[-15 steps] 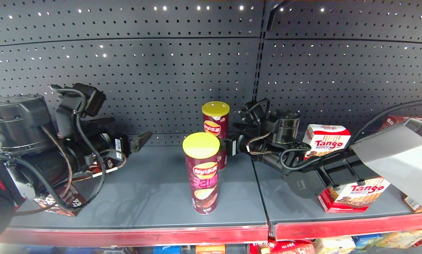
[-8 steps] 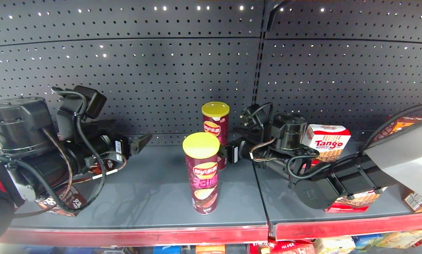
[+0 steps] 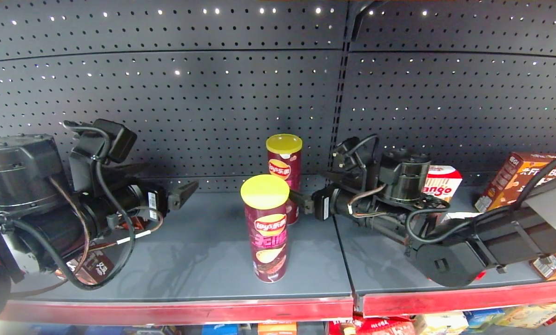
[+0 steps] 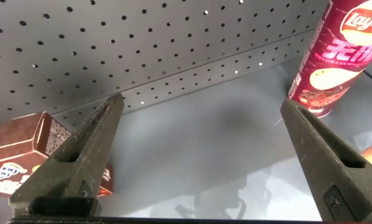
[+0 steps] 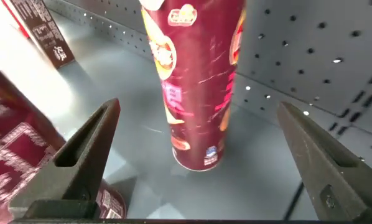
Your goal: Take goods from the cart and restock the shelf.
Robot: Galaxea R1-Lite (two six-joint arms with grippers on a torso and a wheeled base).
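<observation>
Two chip cans stand upright on the grey shelf, both maroon w/ yellow lids. The rear chip can is close to the pegboard. The front chip can is nearer the shelf's red edge, slightly to the robot's left of the rear one; they overlap in the head view, contact can't be told. The right gripper lies low over the shelf, just beside the rear can on its right, pointing at it. In the right wrist view its fingers are spread wide, holding nothing. The rear chip can stands ahead btwn the tips, apart from both, w/ the front chip can at the frame's edge. The left gripper sits well apart from both cans on their left, above the shelf floor and pointing toward them. Its fingers are also wide apart and empty, and the rear chip can is visible beyond one tip. A dark brown box lies on the shelf under the left arm. Behind the right arm is a white-red wafer box, partly hidden. An orange-brown box stands farther right, near the pegboard.
</observation>
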